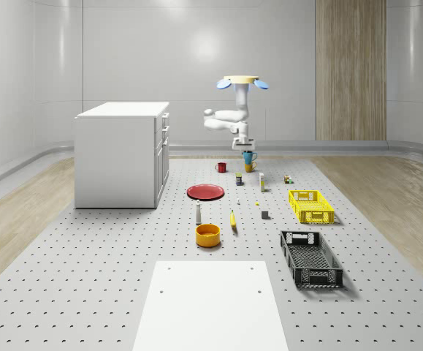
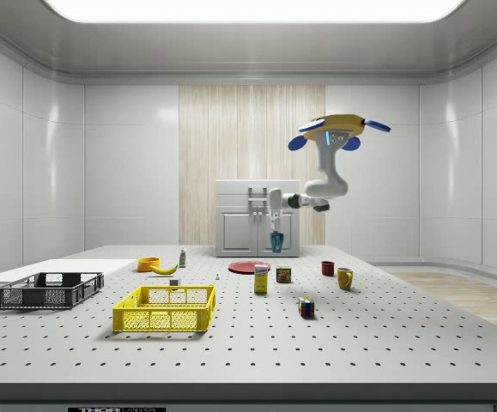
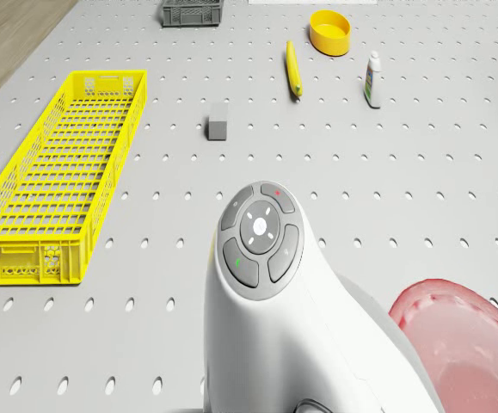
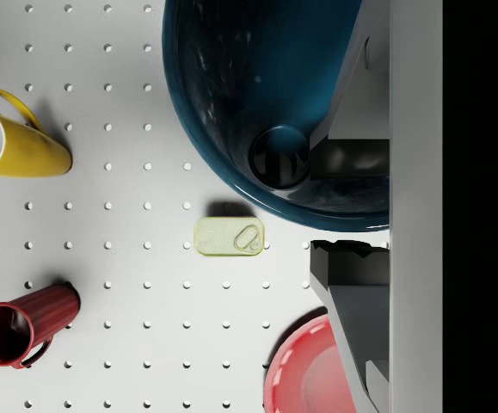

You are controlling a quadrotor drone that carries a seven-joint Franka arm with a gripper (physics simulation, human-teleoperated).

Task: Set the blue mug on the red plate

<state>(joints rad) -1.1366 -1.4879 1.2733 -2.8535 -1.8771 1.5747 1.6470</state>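
Clamping the rim of the blue mug point(image 4: 249, 86) in the gripper point(image 4: 352, 202), with one finger inside the wall and the other outside it. Holding that mug upright in the air, clear of the table point(image 1: 87, 278), not on the red plate point(image 1: 205, 191) but near it, toward the far side in the whole-scene view.

Dropping straight down from the drone point(image 2: 338, 133), then folding the arm point(image 2: 325, 184) at the elbow toward the side view's left, and pointing the wrist straight down at the table. Hovering well above the table's far part, beyond the plate as seen in the whole-scene view.

Hiding the mug's handle in the wrist view, and cutting off most of the plate there behind the lower finger and the frame edge. Covering part of the plate's pale red rim with the arm's white shell in the drone view.

Showing, in the wrist view, a flat tin point(image 4: 230, 236) on the table just past the mug, a yellow mug point(image 4: 16, 146) and a red mug point(image 4: 16, 327) off to one side, both standing upright. Showing, in the side view, the gap between mug and table.
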